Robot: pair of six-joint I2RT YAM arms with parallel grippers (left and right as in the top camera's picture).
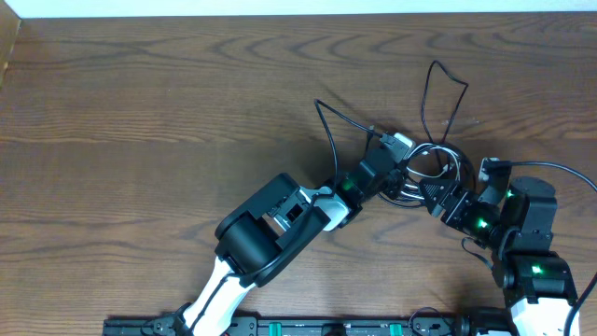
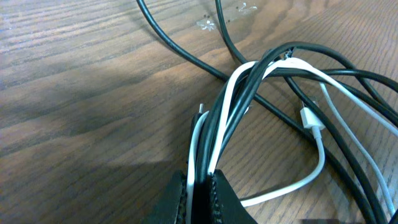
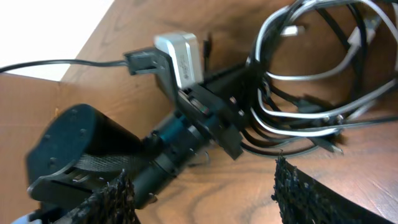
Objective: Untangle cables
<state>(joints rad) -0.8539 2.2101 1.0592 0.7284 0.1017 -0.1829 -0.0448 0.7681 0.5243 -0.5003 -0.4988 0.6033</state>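
Dark-grained wood makes up the table. From overhead, the cables lie in a knotted heap right of centre, with thin black loops trailing toward the far edge. The left gripper reaches into the near-left side of the heap. The right gripper sits just beside its near-right edge.

In the left wrist view, the left gripper has its jaws pressed together on a bundle of strands. The bundle holds both the black cable and the white cable. The white plug lies on the wood to the right.

In the right wrist view, the right gripper shows fingers spread wide with nothing gripped. The left arm's end lies across the gap between them. The tangle lies ahead at upper right, clear of both fingertips.
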